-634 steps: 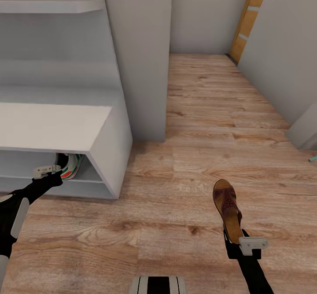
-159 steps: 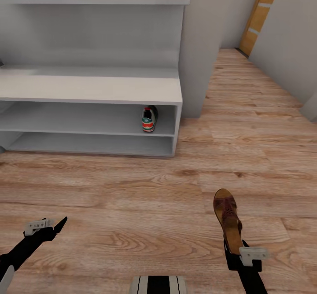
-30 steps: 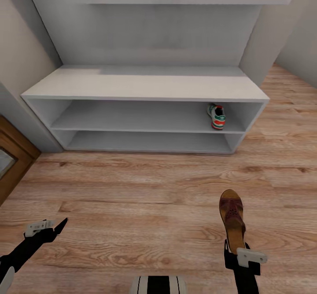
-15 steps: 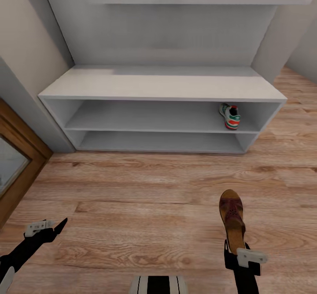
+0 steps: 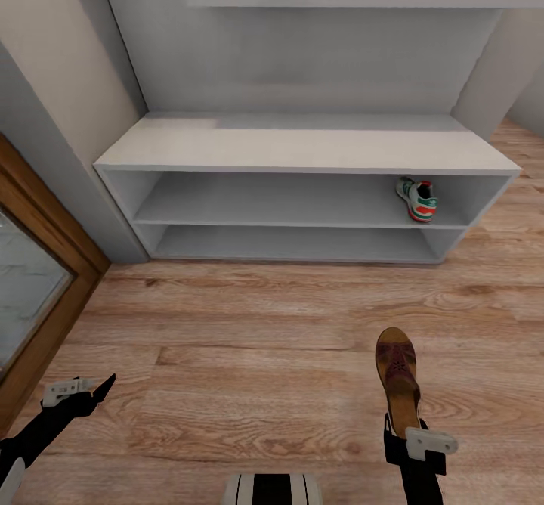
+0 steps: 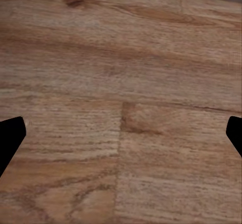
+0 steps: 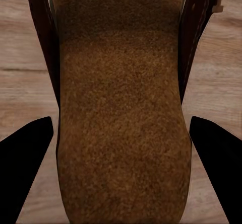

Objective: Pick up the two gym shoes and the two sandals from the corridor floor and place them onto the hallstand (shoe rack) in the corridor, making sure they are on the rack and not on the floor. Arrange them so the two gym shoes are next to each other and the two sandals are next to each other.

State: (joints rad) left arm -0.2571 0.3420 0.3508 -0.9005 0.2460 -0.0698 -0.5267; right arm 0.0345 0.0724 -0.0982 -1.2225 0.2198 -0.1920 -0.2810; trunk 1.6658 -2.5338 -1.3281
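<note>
The pale grey hallstand [image 5: 302, 150] stands against the wall ahead. One gym shoe [image 5: 418, 199] sits at the right end of its upper shelf tier, heel toward me. A dark brown sandal [image 5: 398, 373] hangs low over the corridor floor [image 5: 249, 339], toe pointing at the rack, with my right gripper [image 5: 403, 423] shut on its heel end. The right wrist view has the sandal's tan footbed [image 7: 121, 108] between the two black fingers [image 7: 25, 168]. My left gripper [image 5: 94, 393] is open and empty low at the left; its fingertips [image 6: 10, 138] stand wide apart over bare planks.
A wood-framed glass door [image 5: 30, 286] is at the left, close to the rack's left end. A grey wall shelf [image 5: 355, 0] runs above the hallstand. My base [image 5: 272, 490] shows at the bottom edge. Open floor lies between me and the rack.
The camera has turned, so the hallstand and shoe slid rightward and the door came into view. Both arms kept their pose; the sandal stays gripped. Much earlier, the left gripper was at the shelf by the shoe.
</note>
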